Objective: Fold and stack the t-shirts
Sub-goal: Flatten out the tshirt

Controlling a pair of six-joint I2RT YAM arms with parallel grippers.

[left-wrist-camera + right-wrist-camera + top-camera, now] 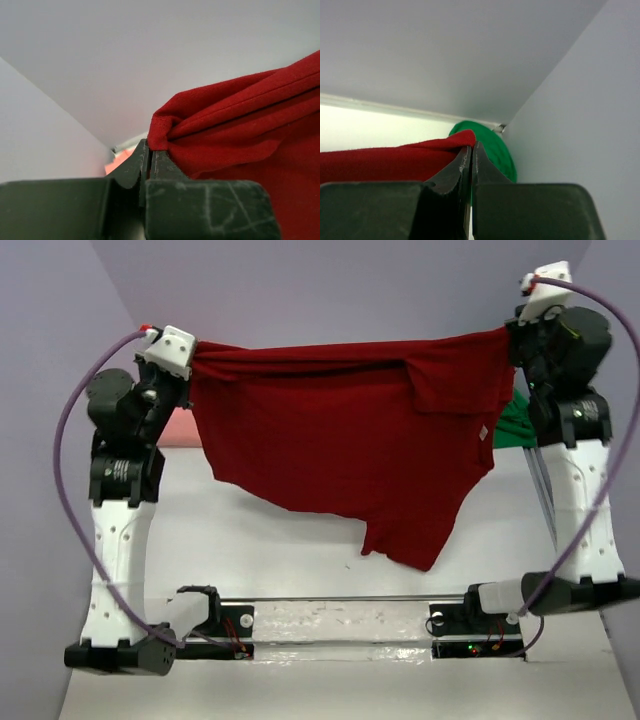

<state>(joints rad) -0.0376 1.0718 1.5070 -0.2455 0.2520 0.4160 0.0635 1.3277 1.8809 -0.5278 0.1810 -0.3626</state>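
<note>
the left claw point(150, 152) is pinched tight on a bunched corner of the dark red shirt point(350, 440), its jaws nearly meeting. the right claw point(471, 150) is clamped just as narrowly on the opposite corner. between them the shirt hangs high above the table point(300, 560). its long axis runs left to right along the stretched top edge, and the body droops to a low point right of centre. a pink shirt point(183, 428) peeks out behind the left arm. a green shirt point(495, 150) lies in the far right corner.
</note>
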